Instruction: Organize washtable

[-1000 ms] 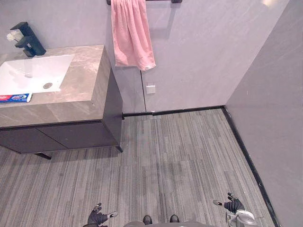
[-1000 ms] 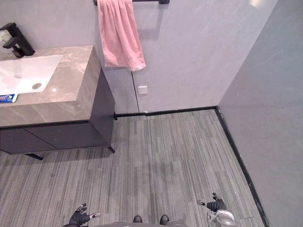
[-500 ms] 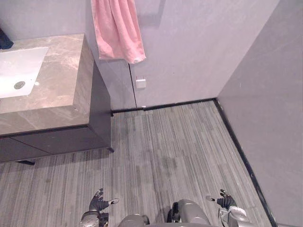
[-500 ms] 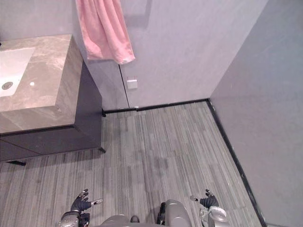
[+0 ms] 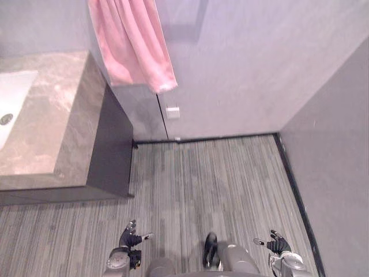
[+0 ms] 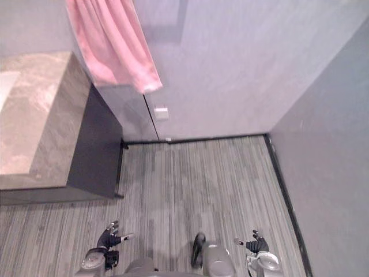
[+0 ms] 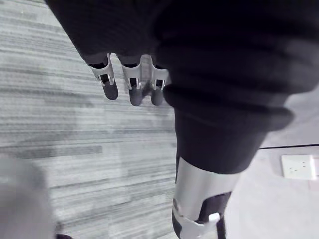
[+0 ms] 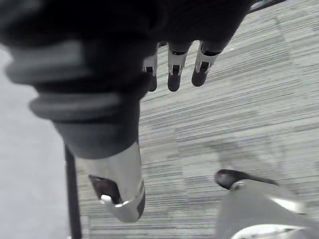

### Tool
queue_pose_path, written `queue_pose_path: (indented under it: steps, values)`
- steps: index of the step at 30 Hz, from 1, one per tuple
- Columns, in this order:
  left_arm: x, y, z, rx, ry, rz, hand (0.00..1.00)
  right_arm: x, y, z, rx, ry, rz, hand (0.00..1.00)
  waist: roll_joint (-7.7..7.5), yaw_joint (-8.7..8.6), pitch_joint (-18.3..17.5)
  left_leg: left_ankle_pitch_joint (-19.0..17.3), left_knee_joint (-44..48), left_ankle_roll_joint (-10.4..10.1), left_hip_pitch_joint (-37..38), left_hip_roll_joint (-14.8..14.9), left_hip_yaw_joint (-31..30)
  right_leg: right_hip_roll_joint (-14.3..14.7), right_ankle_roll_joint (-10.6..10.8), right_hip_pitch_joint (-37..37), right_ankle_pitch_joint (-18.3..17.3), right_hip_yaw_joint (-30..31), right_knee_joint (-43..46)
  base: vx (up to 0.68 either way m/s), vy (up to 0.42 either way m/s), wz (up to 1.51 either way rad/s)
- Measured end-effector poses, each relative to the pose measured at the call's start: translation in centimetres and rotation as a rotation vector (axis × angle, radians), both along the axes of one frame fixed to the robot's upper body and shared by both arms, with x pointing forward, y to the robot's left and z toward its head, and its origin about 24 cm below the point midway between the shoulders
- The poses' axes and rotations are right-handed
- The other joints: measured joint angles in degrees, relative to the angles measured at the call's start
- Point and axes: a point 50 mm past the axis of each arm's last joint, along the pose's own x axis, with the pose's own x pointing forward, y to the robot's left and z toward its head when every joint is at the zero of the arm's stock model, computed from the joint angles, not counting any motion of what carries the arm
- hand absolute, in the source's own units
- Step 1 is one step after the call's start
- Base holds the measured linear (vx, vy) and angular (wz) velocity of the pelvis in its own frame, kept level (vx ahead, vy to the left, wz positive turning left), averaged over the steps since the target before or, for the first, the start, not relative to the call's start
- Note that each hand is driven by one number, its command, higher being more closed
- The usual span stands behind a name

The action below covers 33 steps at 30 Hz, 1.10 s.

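Observation:
The washtable (image 5: 57,133) with a marble top and a dark cabinet stands at the left, and a corner of its white sink (image 5: 10,98) shows at the edge. A pink towel (image 5: 132,46) hangs on the wall beside it. My left hand (image 5: 131,238) hangs low over the striped floor, fingers relaxed and empty; its fingers (image 7: 130,84) point down at the floor. My right hand (image 5: 279,244) hangs low at the right, also open and empty, with its fingers (image 8: 174,69) above the floor.
A white wall socket (image 5: 172,111) sits low on the back wall. A grey side wall (image 5: 340,161) closes the room at the right, with a black skirting strip (image 5: 294,190) along its foot. Grey striped floor (image 5: 213,179) lies between washtable and wall.
The picture has shifted: the camera has moved forward, so the washtable and towel slid left and the faucet and toothpaste box left the view. Both hands stay low and empty.

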Motion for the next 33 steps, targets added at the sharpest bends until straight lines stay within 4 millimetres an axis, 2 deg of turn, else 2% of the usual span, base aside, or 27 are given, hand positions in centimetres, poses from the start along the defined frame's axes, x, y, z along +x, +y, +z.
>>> queue_pose_path:
  steps: [2,3,4,5,6,7,8,9,10,11,12,13,14,15,17,18,19,20,21,22,23,24,26,28,29,30,33]
  values:
    - [0.2,0.2,0.1,0.005,-0.006,0.007,0.0,-0.1,0.2,-0.1,0.003,0.003,-0.003,0.0,-0.6,0.65,0.3,1.4,-14.7,0.0,-1.1,-3.4,-0.8,-1.6,2.3,1.8,-1.1,0.1,-0.9,0.31,0.17,-0.01]
    - [0.1,0.1,0.0,0.002,-0.003,0.007,0.0,-0.1,0.0,-0.1,-0.002,0.005,-0.004,0.0,-0.01,0.56,0.1,6.8,-25.5,0.7,-0.8,-5.2,-1.1,-2.0,4.1,2.9,-2.2,0.0,-1.0,0.34,0.211,0.01]
    - [-0.2,0.4,0.0,0.009,0.005,0.012,0.0,-0.3,0.2,-0.2,0.002,0.012,-0.005,0.0,0.29,0.83,0.1,13.6,-27.9,3.8,0.2,-5.9,-1.7,-2.1,5.3,3.7,-3.1,0.7,-1.0,0.43,0.224,0.08]
    - [0.0,1.0,0.2,0.026,-0.002,0.019,0.0,-0.3,0.9,-0.4,0.017,0.018,0.008,0.0,-2.25,1.11,-0.1,13.9,-29.8,4.1,1.3,-8.1,-0.9,-4.2,5.8,4.0,-3.1,0.9,-1.6,0.38,0.156,0.16]
    - [0.6,1.5,0.5,0.041,-0.017,0.019,0.0,-0.3,1.0,-0.4,0.018,0.018,0.01,0.0,-3.66,1.3,0.2,12.6,-29.1,5.5,0.8,-9.5,-0.9,-5.6,6.4,4.1,-3.2,1.1,-1.5,0.37,0.138,0.26]
    - [0.7,1.5,0.6,0.042,-0.02,0.02,0.0,-0.2,1.0,-0.4,0.016,0.017,0.01,0.0,-4.02,1.57,0.3,11.4,-27.8,5.8,0.6,-9.9,-0.8,-6.3,7.1,4.1,-3.3,1.5,-0.9,0.36,0.168,0.09]
    - [0.6,1.7,0.5,0.042,-0.017,0.029,0.0,-0.2,0.9,-0.4,0.014,0.017,0.01,0.0,-4.12,1.94,0.4,8.4,-25.0,6.3,0.9,-9.9,-0.4,-7.0,8.4,3.4,-4.0,2.7,3.6,0.28,0.14,-0.08]
    - [0.4,1.7,0.5,0.044,-0.012,0.032,0.0,-0.1,1.0,-0.4,0.016,0.015,0.012,0.0,-4.07,2.0,0.4,7.0,-24.0,6.4,1.6,-9.8,-0.2,-7.5,9.0,2.4,-4.4,3.5,7.4,0.36,0.186,-0.18]
    - [-0.2,2.0,0.3,0.048,0.002,0.038,0.0,0.1,1.4,-0.4,0.021,0.012,0.025,0.0,-4.06,1.86,0.4,4.6,-23.3,6.8,3.6,-9.8,0.0,-9.0,10.8,-1.0,-4.3,5.0,17.9,0.36,0.176,-0.13]
    - [-0.5,2.2,0.3,0.056,0.01,0.037,0.0,0.2,1.8,-0.4,0.023,0.015,0.047,0.0,-4.07,1.67,0.4,2.6,-23.4,7.2,6.1,-10.1,0.0,-11.0,14.5,-5.0,-1.4,5.7,29.7,0.44,0.19,-0.08]
    - [-0.5,2.4,0.3,0.062,0.011,0.032,0.0,0.1,1.9,-0.5,0.024,0.018,0.054,0.0,-4.02,1.6,0.4,1.8,-23.4,7.6,7.2,-10.2,0.1,-11.8,15.2,-7.0,-0.8,6.3,34.8,0.38,0.13,0.07]
    - [-0.3,2.8,0.5,0.073,0.005,0.03,0.0,0.1,2.1,-0.5,0.027,0.021,0.064,0.0,-4.02,1.64,0.5,0.6,-23.5,8.0,9.6,-10.3,-0.1,-12.4,13.9,-10.3,-3.0,7.0,42.0,0.4,0.086,0.14]
    - [-0.2,3.2,0.7,0.088,-0.001,0.03,0.0,0.1,2.4,-0.6,0.026,0.026,0.081,0.0,-3.95,1.61,0.5,0.2,-24.7,8.0,12.3,-10.4,-0.2,-12.7,12.3,-13.0,-4.5,6.6,45.1,0.39,0.038,0.17]
    - [-0.2,3.4,0.8,0.094,-0.002,0.032,0.0,0.3,2.5,-0.6,0.025,0.025,0.09,0.0,-3.81,1.46,0.6,0.2,-25.7,8.0,13.8,-10.3,-0.4,-12.5,11.7,-14.1,-5.4,6.1,45.1,0.46,0.001,0.17]
    - [-0.1,3.5,0.9,0.099,-0.007,0.034,0.0,1.2,2.6,-0.2,0.018,0.003,0.109,0.0,-3.06,0.11,0.9,0.3,-28.7,7.9,18.3,-8.8,-0.9,-9.7,8.5,-17.9,-7.2,3.1,37.0,0.4,-0.069,0.15]
    - [-0.1,3.6,0.9,0.1,-0.008,0.036,0.0,1.4,2.6,-0.1,0.017,-0.002,0.111,0.0,-2.98,0.06,0.9,0.3,-29.0,7.9,19.0,-8.3,-0.8,-8.8,8.3,-19.1,-7.2,2.8,34.0,0.34,-0.118,0.1]
    - [0.1,3.6,1.0,0.1,-0.013,0.04,0.0,1.4,2.6,-0.1,0.015,-0.004,0.111,0.0,-2.51,-0.16,1.2,0.2,-29.5,7.2,20.2,-7.4,-0.9,-7.0,6.9,-20.8,-5.8,2.4,26.2,0.33,-0.145,0.18]
    - [0.2,3.7,1.0,0.101,-0.015,0.039,0.0,1.1,2.5,-0.2,0.015,0.004,0.109,0.0,-3.52,-0.56,0.6,-0.3,-29.5,5.6,21.0,-7.1,-1.1,-5.9,5.9,-20.7,-1.4,2.7,17.7,0.35,-0.158,0.36]
    - [0.1,4.0,1.1,0.111,-0.013,0.038,0.0,0.6,2.5,-0.4,0.016,0.017,0.106,0.0,-4.36,-1.15,0.3,-1.3,-29.4,3.9,22.0,-7.5,-1.6,-5.6,4.1,-20.2,8.5,3.8,11.0,0.39,-0.16,0.37]
    - [0.2,2.9,0.7,0.077,-0.008,0.035,0.0,0.3,1.5,-0.4,-0.003,0.034,0.093,0.0,-2.01,-1.18,0.4,-2.4,-29.8,2.2,22.8,-5.6,-3.2,-3.4,2.3,-18.6,9.1,3.2,11.0,0.36,-0.146,0.19]
    - [0.3,2.3,0.6,0.061,-0.014,0.033,0.0,0.3,1.3,-0.4,-0.009,0.034,0.088,0.0,-1.74,-1.07,0.2,-1.7,-30.2,1.1,22.8,-5.1,-3.9,-2.8,1.9,-18.6,8.2,3.4,11.1,0.46,-0.211,0.07]
    - [0.6,1.7,0.5,0.042,-0.018,0.029,0.0,0.1,0.9,-0.4,-0.01,0.038,0.07,0.0,-1.44,-1.41,0.2,-0.9,-30.2,0.2,23.7,-4.7,-4.4,-2.7,1.5,-18.1,5.6,2.8,12.2,0.29,-0.153,0.03]
    - [1.2,1.1,0.6,0.022,-0.032,0.018,0.0,-0.9,0.7,-0.6,-0.011,0.059,0.052,0.0,-0.92,-1.53,0.1,-0.6,-28.0,-0.3,23.6,-3.8,-5.3,-2.6,1.3,-16.3,3.9,1.1,12.8,0.24,-0.132,0.42]
    - [1.9,0.5,0.8,0.007,-0.052,0.01,0.0,-2.1,0.8,-1.1,-0.005,0.089,0.043,0.0,-0.87,-1.1,0.1,0.3,-20.1,-2.1,21.8,-2.8,-5.9,-2.6,1.2,-12.2,2.5,-1.0,11.8,0.23,-0.103,0.61]
    - [1.9,0.1,0.8,-0.003,-0.058,0.009,0.0,-2.2,0.9,-1.0,-0.004,0.082,0.043,0.0,-0.77,-0.97,0.1,2.0,-12.5,-4.6,19.0,-1.8,-5.6,-2.5,1.2,-9.4,2.4,-1.8,10.0,0.18,-0.029,0.29]
    - [1.7,-0.2,0.7,-0.011,-0.052,0.009,0.0,-1.6,1.0,-0.8,-0.005,0.058,0.046,0.0,-0.69,-0.64,-0.2,1.0,-7.9,-3.8,16.5,-0.5,-4.1,-2.6,1.2,-7.5,2.5,-1.7,8.3,0.16,-0.006,0.17]
    - [1.8,-0.2,0.7,-0.011,-0.054,0.01,0.0,-0.9,0.9,-0.4,-0.009,0.026,0.041,0.0,-0.28,-0.49,-0.5,-0.3,-12.0,-1.4,13.5,0.1,-2.3,-2.9,1.6,-6.7,2.7,-1.8,7.2,0.07,0.053,0.03]
